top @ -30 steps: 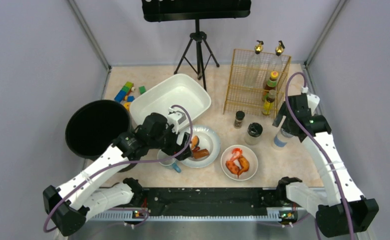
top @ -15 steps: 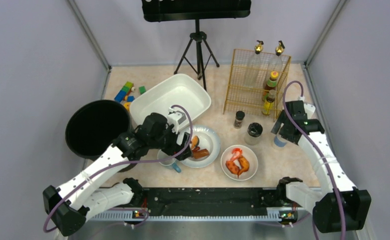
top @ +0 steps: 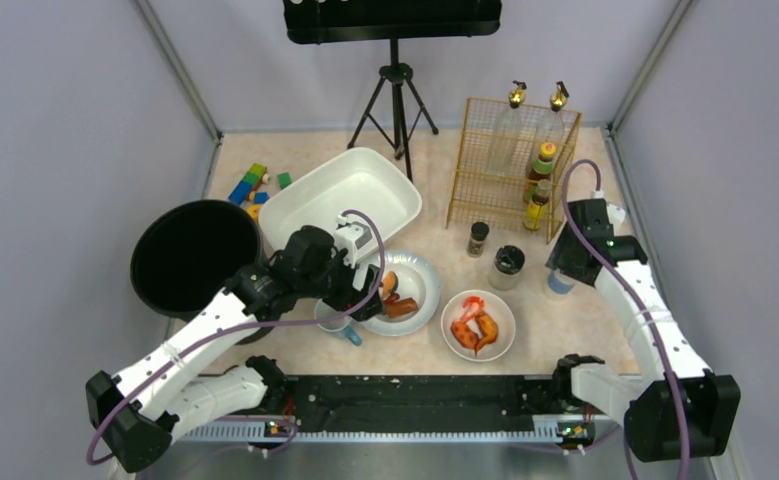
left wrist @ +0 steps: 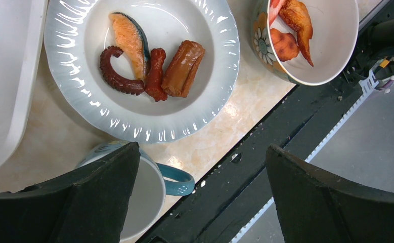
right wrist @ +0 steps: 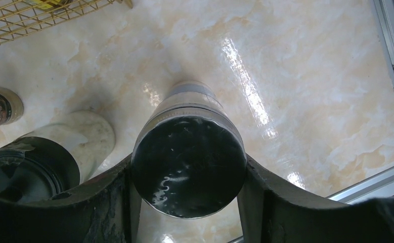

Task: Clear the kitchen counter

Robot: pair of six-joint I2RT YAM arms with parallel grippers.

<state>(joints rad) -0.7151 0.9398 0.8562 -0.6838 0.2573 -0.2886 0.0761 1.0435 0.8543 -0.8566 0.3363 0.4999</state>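
Right claw (right wrist: pixel 188 167) is clamped on a clear cylindrical bottle with a glossy black cap (right wrist: pixel 189 131), one dark finger pressed to each side of the cap. The bottle stands upright near the right edge of the kitchen counter (top: pixel 555 335). Left claw (left wrist: pixel 202 152) hangs with its fingers spread wide, gripping nothing. One finger is over the rim of a white mug with a blue handle (left wrist: pixel 177 179), just beside a white ribbed-rim plate (left wrist: pixel 134 124).

The kitchen counter is a large flat rectangle of pale beige-pink marbled stone, edged by metal rails. It is glossy enough to show bright streaks of glare in the right wrist view. It lies directly ahead of both arm bases, between the grey walls.

On the plate lie a salmon slice, a dark red octopus tentacle and two brown sausage pieces. A white bowl with a flowered outside (left wrist: pixel 331 66) sits near the plate and holds orange fried pieces. Behind the plate is a white rectangular plastic tub (top: pixel 340 195). A round black bin (top: pixel 195 255) stands at the left edge, with coloured toy blocks (top: pixel 250 185) behind it. A gold wire rack (top: pixel 510 165) holding bottles stands at the back right, and two small dark-lidded jars (top: pixel 506 265) are in front of it.
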